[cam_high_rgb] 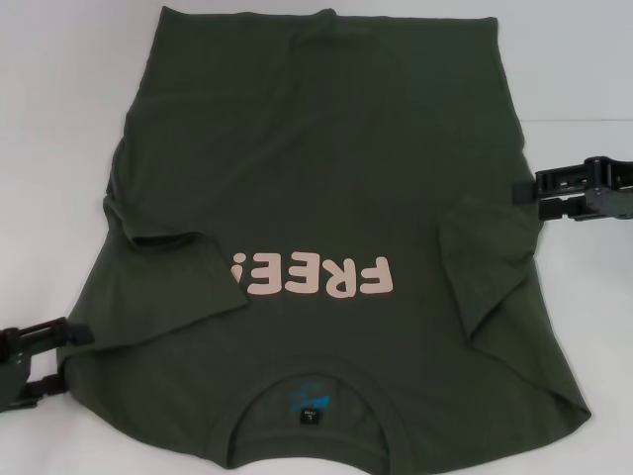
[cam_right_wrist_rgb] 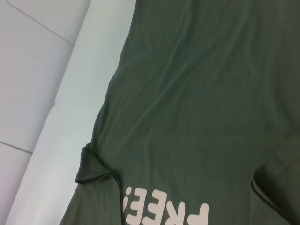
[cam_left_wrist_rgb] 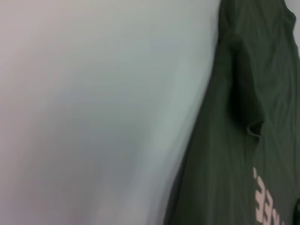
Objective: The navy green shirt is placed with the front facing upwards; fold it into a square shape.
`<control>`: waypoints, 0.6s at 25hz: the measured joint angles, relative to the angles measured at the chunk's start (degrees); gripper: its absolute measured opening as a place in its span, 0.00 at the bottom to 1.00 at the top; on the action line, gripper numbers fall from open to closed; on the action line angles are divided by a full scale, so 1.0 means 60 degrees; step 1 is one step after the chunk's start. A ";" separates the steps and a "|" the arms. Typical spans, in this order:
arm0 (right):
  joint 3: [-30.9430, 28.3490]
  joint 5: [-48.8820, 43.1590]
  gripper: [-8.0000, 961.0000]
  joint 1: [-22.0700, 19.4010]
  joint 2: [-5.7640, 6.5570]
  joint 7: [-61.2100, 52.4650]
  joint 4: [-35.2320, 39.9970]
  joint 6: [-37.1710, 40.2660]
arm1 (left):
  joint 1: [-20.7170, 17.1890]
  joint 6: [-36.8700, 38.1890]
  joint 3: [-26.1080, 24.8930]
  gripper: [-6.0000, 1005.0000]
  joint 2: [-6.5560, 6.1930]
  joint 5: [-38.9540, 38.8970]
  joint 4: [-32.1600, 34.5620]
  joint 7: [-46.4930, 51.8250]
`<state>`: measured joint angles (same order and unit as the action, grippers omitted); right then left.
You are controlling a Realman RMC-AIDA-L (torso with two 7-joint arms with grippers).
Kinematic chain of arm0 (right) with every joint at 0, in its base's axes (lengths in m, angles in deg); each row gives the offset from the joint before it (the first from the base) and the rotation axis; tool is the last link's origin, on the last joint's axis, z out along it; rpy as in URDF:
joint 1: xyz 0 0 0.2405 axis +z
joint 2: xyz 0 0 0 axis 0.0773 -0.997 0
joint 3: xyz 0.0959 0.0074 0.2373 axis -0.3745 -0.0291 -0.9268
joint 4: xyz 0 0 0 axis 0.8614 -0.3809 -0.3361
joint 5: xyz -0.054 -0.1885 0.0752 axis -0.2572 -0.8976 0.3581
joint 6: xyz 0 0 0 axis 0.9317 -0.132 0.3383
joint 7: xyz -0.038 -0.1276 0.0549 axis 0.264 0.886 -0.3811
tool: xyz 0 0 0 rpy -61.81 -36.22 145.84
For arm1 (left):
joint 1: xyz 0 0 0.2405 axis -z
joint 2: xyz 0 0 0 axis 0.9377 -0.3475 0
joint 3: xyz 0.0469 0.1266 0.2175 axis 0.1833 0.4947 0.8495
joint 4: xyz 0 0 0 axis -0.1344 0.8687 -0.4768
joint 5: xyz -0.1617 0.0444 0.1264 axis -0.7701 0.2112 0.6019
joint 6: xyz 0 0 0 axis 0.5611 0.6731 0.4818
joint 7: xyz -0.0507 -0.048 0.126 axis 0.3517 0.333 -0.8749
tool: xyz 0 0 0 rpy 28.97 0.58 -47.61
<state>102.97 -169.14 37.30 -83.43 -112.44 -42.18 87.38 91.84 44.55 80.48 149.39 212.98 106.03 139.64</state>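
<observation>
Our left gripper (cam_high_rgb: 74, 348) lies low at the near left edge of the navy green shirt (cam_high_rgb: 326, 178); its fingers are parted. Our right gripper (cam_high_rgb: 524, 195) reaches in level at the shirt's right edge, above the folded-in right sleeve (cam_high_rgb: 485, 262); its state is unclear. The shirt lies front-up on the white table (cam_high_rgb: 49, 99), collar (cam_high_rgb: 312, 391) nearest us, both sleeves turned inward. We judge it light, limp and wrinkle-prone, best pinched at side edges or hem corners.

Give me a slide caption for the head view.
Navy green shirt lies front-up with both sleeves folded inward, left gripper and right gripper at its side edges.
</observation>
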 joint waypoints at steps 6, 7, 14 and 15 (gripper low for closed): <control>-0.0109 0.0004 0.74 -0.0069 0.0004 0.0001 0.0003 0.0040 | 0.0388 0.0015 0.0017 0.90 0.0033 -0.0104 -0.0246 -0.0112; -0.0124 0.0004 0.74 -0.0084 0.0005 0.0003 0.0004 0.0048 | 0.0450 -0.0014 0.0028 0.90 0.0028 -0.0098 -0.0288 -0.0113; -0.0208 0.0005 0.74 -0.0193 0.0029 0.0015 0.0006 0.0074 | 0.0737 -0.0380 0.0403 0.89 -0.0013 -0.0038 -0.0500 -0.0034; -0.0231 0.0006 0.74 -0.0198 0.0032 0.0014 0.0007 0.0084 | 0.0781 -0.0385 0.0552 0.89 -0.0027 -0.0050 -0.0468 -0.0028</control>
<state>101.58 -169.10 36.11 -83.24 -112.35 -42.14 87.89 96.53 42.24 83.79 149.23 212.68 103.22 139.47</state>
